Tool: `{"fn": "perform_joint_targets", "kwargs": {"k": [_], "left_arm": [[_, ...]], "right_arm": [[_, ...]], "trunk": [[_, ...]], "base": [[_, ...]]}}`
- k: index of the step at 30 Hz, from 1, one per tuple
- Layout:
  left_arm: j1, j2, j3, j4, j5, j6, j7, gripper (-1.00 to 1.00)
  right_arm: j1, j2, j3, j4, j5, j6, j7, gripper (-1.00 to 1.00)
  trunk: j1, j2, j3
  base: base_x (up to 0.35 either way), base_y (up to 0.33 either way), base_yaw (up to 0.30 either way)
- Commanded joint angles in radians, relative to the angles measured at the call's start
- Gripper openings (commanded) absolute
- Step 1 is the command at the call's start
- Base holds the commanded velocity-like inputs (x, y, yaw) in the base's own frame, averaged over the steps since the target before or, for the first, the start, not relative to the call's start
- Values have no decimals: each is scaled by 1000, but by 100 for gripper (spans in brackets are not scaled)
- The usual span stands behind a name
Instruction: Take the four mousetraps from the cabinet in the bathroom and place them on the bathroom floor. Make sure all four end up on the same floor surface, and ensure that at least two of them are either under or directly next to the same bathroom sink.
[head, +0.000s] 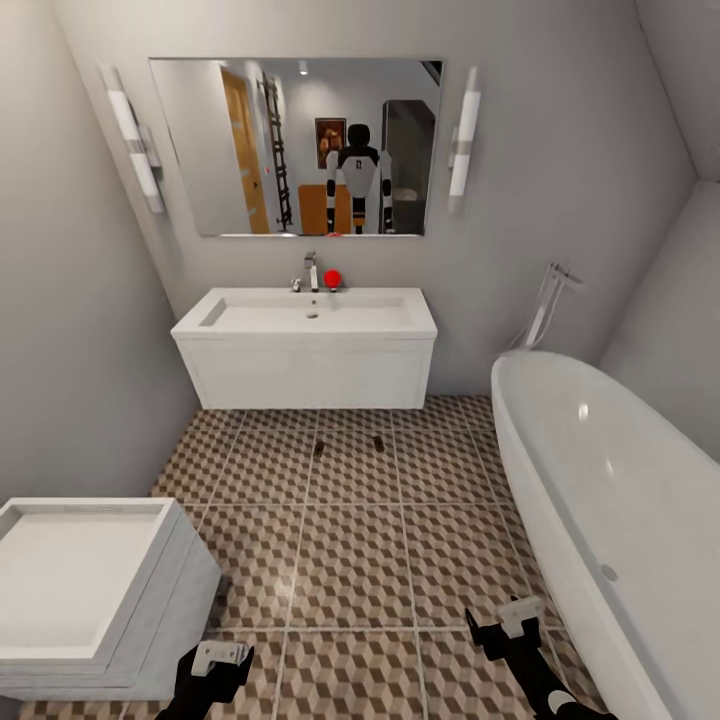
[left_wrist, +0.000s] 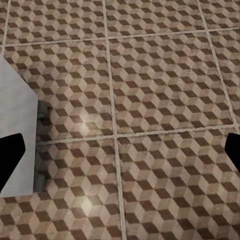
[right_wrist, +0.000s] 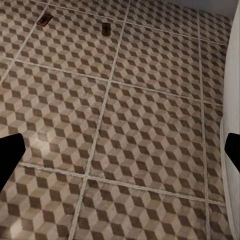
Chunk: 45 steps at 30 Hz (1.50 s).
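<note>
No legible writing. Two small tan wooden mousetraps lie on cube-pattern brown/beige tiled floor, just in front of white wall-hung sink. White bathtub at right. Left gripper & right gripper both spread wide, empty.

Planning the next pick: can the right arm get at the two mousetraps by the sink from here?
Probably not without driving closer. Open tile lies between, but the mousetraps sit just before the sink, well ahead of the right gripper.
</note>
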Motion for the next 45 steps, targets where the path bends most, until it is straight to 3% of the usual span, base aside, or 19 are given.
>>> {"fn": "perform_joint_targets", "kwargs": {"k": [1, 39, 45], "left_arm": [[0, 0, 0, 0, 0, 1, 0, 100], [0, -1, 0, 0, 0, 21, 0, 100], [0, -1, 0, 0, 0, 21, 0, 100]], "right_arm": [[0, 0, 0, 0, 0, 0, 0, 100], [0, 3, 0, 0, 0, 0, -2, 100], [0, 5, 0, 0, 0, 0, -3, 100]], "trunk": [[0, 0, 2], [0, 0, 62], [0, 0, 66]], "base": [[0, 0, 0], [-1, 0, 0], [-204, 0, 0]]}}
